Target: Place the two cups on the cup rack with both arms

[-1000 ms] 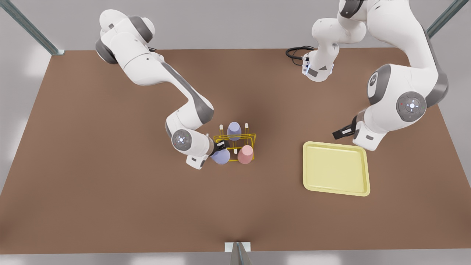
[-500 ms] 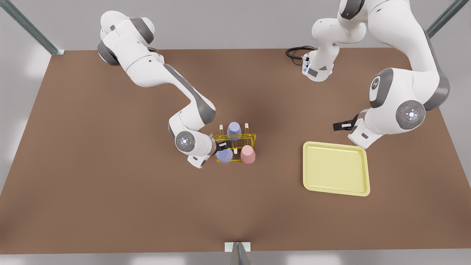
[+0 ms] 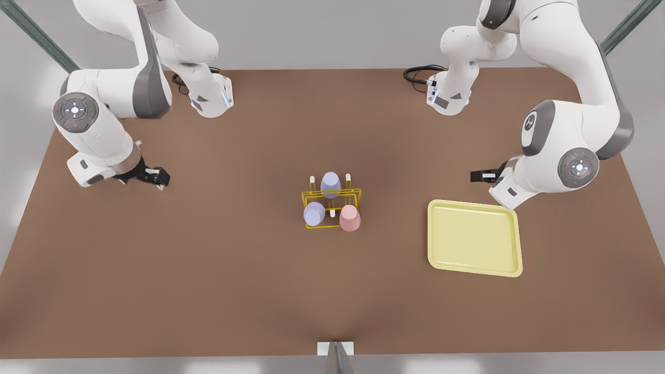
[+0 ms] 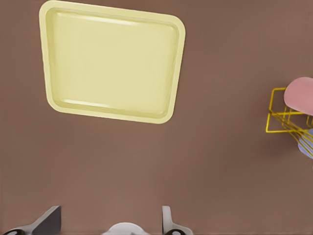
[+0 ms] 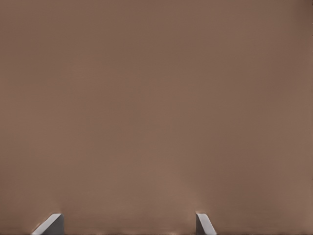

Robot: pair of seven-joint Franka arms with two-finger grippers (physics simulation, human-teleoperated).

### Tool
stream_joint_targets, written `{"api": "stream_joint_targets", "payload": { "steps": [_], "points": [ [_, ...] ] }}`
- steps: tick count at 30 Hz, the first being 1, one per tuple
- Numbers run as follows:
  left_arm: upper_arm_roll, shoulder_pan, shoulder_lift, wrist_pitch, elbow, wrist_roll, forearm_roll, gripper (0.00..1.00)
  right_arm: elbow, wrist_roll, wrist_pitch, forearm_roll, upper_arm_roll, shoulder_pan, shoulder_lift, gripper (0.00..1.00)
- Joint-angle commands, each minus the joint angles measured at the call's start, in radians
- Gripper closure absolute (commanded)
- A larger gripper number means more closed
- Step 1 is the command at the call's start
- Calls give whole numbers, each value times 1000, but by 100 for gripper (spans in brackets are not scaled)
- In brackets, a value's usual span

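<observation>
The yellow wire cup rack [image 3: 332,199] stands mid-table. Three upturned cups sit on its pegs: a pink cup [image 3: 349,217] at the near right, a lavender cup [image 3: 314,213] at the near left, and a second lavender cup [image 3: 330,185] at the back. My right gripper [image 3: 156,179] hangs open far off at the front view's left, over bare table [image 5: 156,98]. My left gripper [image 3: 480,176] waits open at the front view's right, beside the tray. Its wrist view catches the pink cup [image 4: 301,95] and a corner of the rack [image 4: 279,115] at the picture's edge.
A flat pale-yellow tray [image 3: 474,237], also in the left wrist view [image 4: 112,63], lies to the front view's right of the rack. Both arm bases [image 3: 210,98] [image 3: 448,96] stand at the table's back edge, with a black cable [image 3: 415,75] by one.
The right gripper has let go of the near lavender cup, now sitting on a rack peg, and swung far to the front view's left. The left arm barely shifted.
</observation>
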Motion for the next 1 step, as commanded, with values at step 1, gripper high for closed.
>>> {"api": "stream_joint_targets", "payload": {
  "steps": [1],
  "points": [
    [0,0,0,-13,0,82,0,0,-35,-149,-58,16,-6,7,-29,0]
  ]
}}
